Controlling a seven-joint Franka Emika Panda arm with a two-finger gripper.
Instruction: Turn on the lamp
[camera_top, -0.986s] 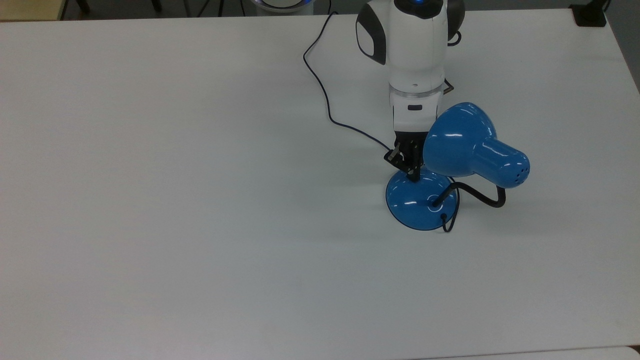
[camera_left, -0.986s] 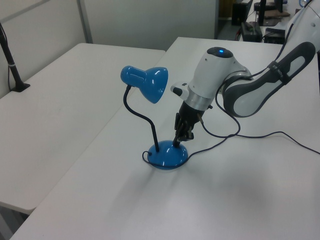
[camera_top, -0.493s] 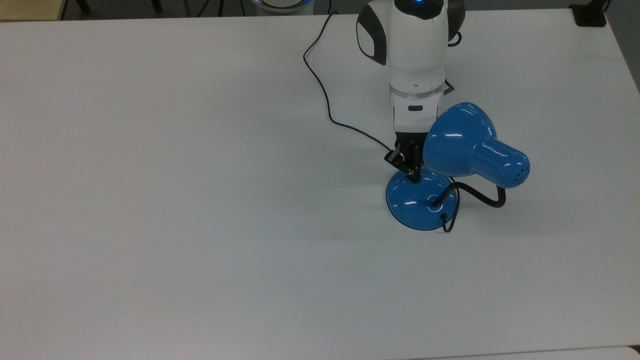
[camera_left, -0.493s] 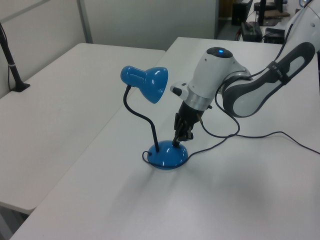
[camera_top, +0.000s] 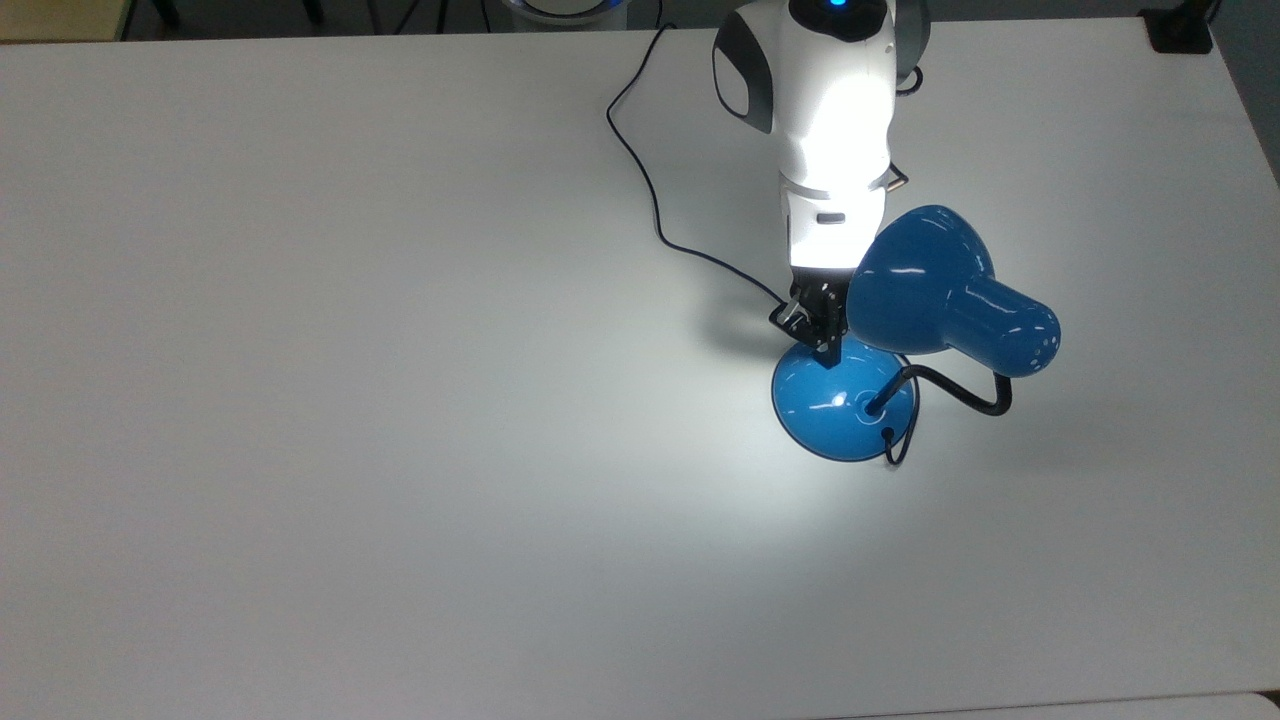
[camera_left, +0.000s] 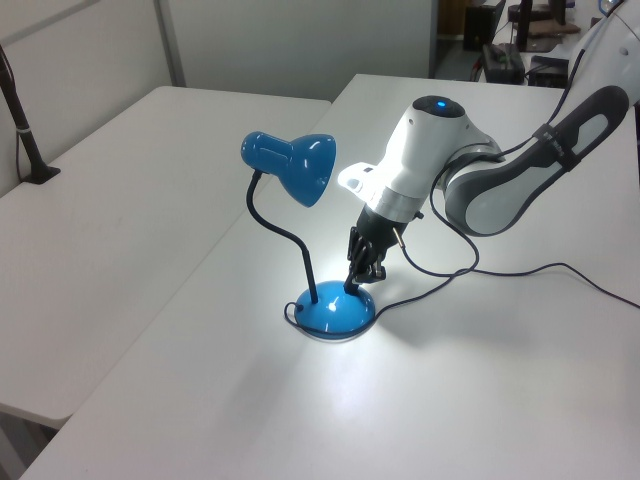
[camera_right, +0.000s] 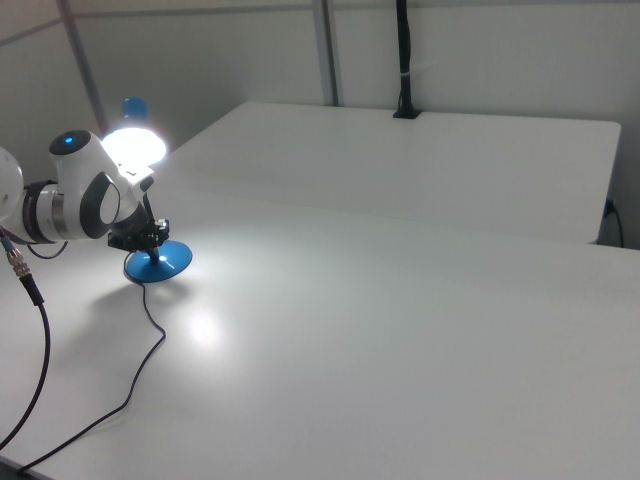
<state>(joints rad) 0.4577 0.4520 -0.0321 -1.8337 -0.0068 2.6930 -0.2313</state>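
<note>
The lamp stands on the white table (camera_top: 400, 400) and is lit. Its blue shade (camera_top: 920, 280) throws bright light onto my white wrist and the table around the round blue base (camera_top: 835, 405). A black gooseneck (camera_top: 960, 392) joins shade and base. My gripper (camera_top: 827, 355) points down with its black fingers together, their tips on the base's rim nearest the arm. The left view has the shade (camera_left: 295, 165), the base (camera_left: 335, 312) and my gripper (camera_left: 352, 286). In the right view the shade (camera_right: 135, 145) glows above the base (camera_right: 160, 262), beside my gripper (camera_right: 152, 245).
The lamp's thin dark cord (camera_top: 640, 170) snakes across the table toward the arm's base. A black block (camera_top: 1180, 30) sits at the far right corner in the top view. A second white table (camera_left: 120, 180) adjoins, with a black post (camera_left: 20, 120) clamped at its edge.
The lamp has gone from dark to lit; light now floods my wrist and the table by the base. The gripper's tips have stayed on the base.
</note>
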